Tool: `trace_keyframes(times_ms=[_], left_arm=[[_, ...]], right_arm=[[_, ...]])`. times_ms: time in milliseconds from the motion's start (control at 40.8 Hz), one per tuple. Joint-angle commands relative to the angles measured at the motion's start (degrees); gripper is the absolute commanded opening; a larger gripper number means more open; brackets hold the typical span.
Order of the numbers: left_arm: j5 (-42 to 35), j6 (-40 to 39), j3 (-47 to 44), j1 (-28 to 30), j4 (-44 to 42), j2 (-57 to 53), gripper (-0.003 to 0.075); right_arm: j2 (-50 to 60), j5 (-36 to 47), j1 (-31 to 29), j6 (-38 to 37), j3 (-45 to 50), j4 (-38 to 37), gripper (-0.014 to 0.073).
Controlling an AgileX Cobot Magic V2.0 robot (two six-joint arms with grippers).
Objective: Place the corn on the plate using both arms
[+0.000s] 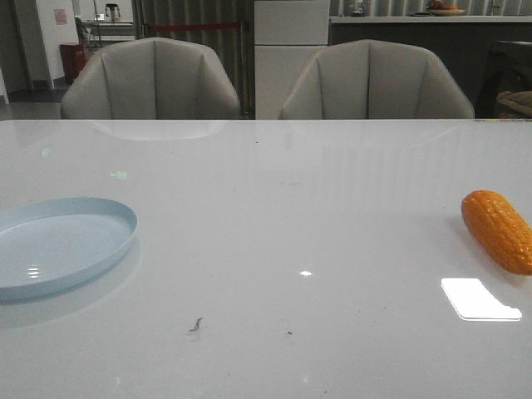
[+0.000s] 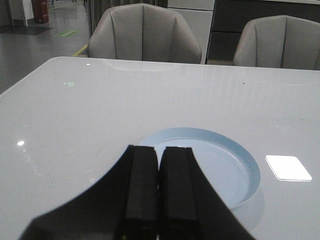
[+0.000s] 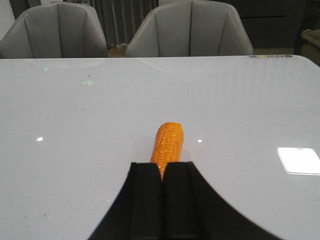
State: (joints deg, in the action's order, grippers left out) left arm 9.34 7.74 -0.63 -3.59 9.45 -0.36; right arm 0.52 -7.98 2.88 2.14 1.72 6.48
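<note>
Nothing is done yet, as far as I can tell. The corn (image 1: pixel 499 230) lies on the white table (image 1: pixel 274 249), far over on the right side. The plate (image 1: pixel 58 243) sits far over on the left side, and it has nothing in it. The two are well apart, with bare table between them.

No arm shows in the front view. Each wrist view shows its own gripper. The right gripper (image 3: pixel 162 200) has its two fingers pressed together, with only a thin line between them. It pinches nothing. The corn lies well beyond and below its tips, pointing away from it, with the near end hidden behind the fingers. They do not touch.

The left gripper (image 2: pixel 159 195) is pressed together too and pinches nothing. The plate lies well below and ahead of it, a little to one side.

All of the job is left, I think: the right gripper has to spread, grab the corn and lift it. Then the corn must get across to the plate, maybe passed from one arm to the other.
</note>
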Motion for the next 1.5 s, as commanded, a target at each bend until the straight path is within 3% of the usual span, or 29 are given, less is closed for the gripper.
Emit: trace_keyframes(times_ms=[0,859,1251,1472], left_arm=[[-5.17,-0.21,-2.13,-0.48,0.66,-1.19,0.0094],[-5.17,-0.21,-2.13,-0.48,0.66,-1.19,0.0094],[-14.08,-0.21,-0.84,-0.48,0.66,-1.19,0.0094],[-18.04,-0.21,6.17,-0.48,0.66,-1.19,0.0094]], right_arm=[[1.27,4.53,-0.03,0.39,-1.34,0.14,0.0057],[1.27,4.59,-0.03,0.39,-1.34,0.14,0.0057],[1.27,9.75,-0.03,0.39,-1.80,0.14,0.0057],[0.99,6.04,-0.03,0.39,-10.88,0.14,0.0059]])
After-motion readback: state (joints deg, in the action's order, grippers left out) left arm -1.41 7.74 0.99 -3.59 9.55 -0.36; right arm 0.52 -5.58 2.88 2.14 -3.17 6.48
